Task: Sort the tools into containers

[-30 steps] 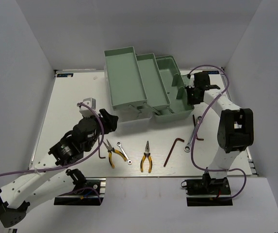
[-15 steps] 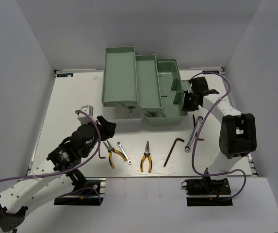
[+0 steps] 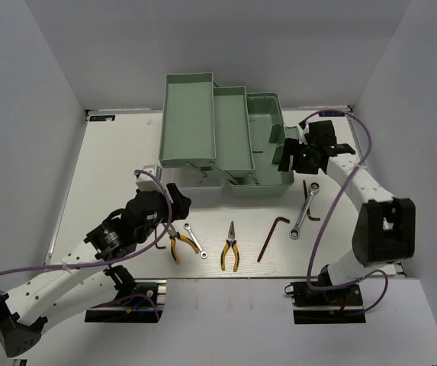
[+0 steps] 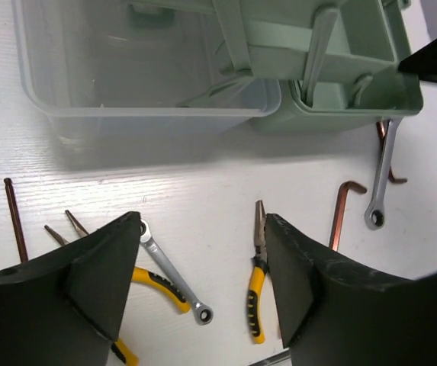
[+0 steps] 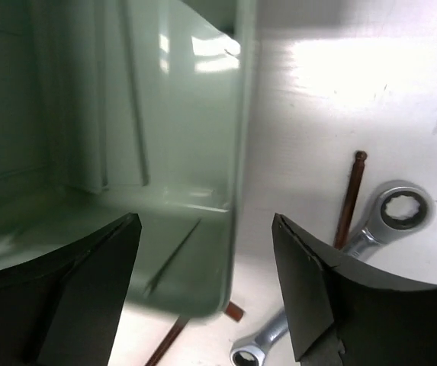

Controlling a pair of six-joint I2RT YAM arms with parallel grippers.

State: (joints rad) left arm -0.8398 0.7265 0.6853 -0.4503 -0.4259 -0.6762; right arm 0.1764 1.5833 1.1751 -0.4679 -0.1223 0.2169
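White tabletop (image 3: 111,168), grey walls on three sides. All seven tools lie on the table, along its near half.

Your left gripper (image 3: 178,200) hangs over the near-left area, released, jaws spread wide with nothing between them. Just left of it you find the first dark reddish-brown L-shaped hex key (image 4: 14,217), partly hidden by the arm in the top view. Next come the first yellow-handled pliers (image 3: 175,246), with a small silver combination wrench (image 3: 194,239) lying beside one handle.

At the middle of the far edge stands the pale green cantilever toolbox (image 3: 203,77), opened out. Its wide tray (image 3: 187,122) sits leftmost, the narrower tray (image 3: 232,128) beside it, and the deep base (image 3: 268,141) on the right. A translucent clear bin (image 4: 126,69) shows in the left wrist view, on the near side under the trays.

Near the middle of the near edge you see the second yellow-handled pliers (image 3: 230,246), tips toward the far edge, apart from the rest. Right of them lies the second hex key (image 3: 271,238). Further right, the longer silver wrench (image 3: 303,211) crosses the third hex key (image 5: 351,204).

Your right gripper (image 5: 204,221) is also released, jaws wide, over the near-right corner of the base, straddling its right wall. You cannot tell whether it touches.
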